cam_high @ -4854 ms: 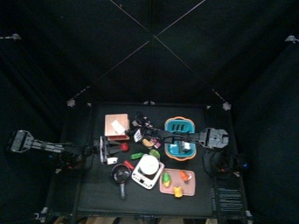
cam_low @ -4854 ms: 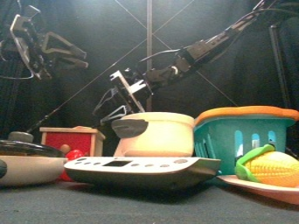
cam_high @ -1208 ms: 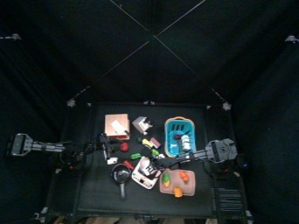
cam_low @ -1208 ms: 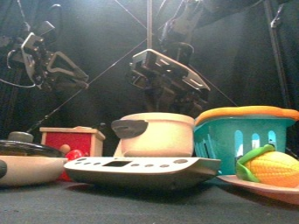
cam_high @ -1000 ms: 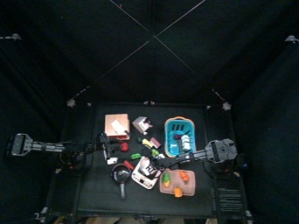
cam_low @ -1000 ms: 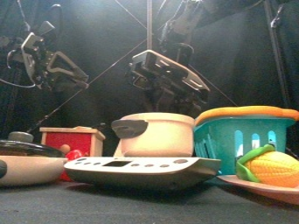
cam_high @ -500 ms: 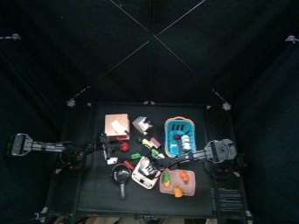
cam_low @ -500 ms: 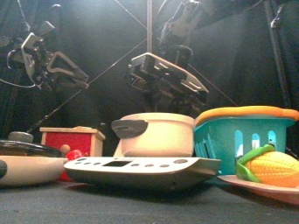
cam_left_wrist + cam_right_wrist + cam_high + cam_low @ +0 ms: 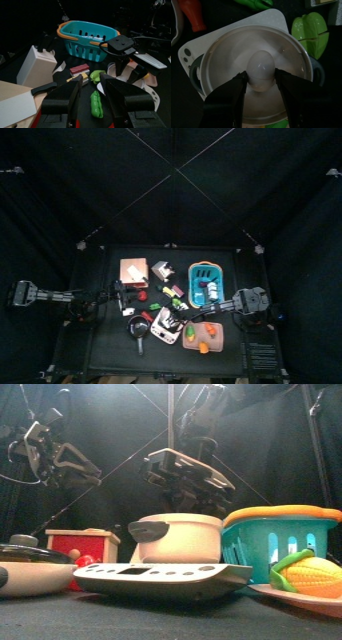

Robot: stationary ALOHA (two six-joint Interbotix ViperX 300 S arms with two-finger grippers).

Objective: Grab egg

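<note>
- The egg [image 9: 261, 70] lies in the middle of the silver bowl [image 9: 221, 70], right at the bottom, because a round thing rolls to the lowest spot.
- The bowl sits on a white scale [image 9: 278, 17], so it is held up a little off the bench [image 9: 114, 356].
- The right gripper [image 9: 261, 82] reaches straight down into the bowl. Its two jaws are spread wide, one on each side of the egg, with hardly any gap left on either side. I think it is lined up this way so it can close on the egg.
- From the front, that right gripper [image 9: 187, 474] is low over the bowl [image 9: 181, 537], its jaws already inside it.
- The egg is smooth and can break, so the squeeze should be soft, I think.
- Next to the scale lie a green pepper [image 9: 311, 30] and a red bottle [image 9: 191, 15].
- The left gripper [image 9: 93, 92] waits off to the side, jaws spread, holding nothing. A green pea pod [image 9: 97, 104] lies between them, lower down.
- Past it stands a blue basket [image 9: 90, 40], out of the way.
</note>
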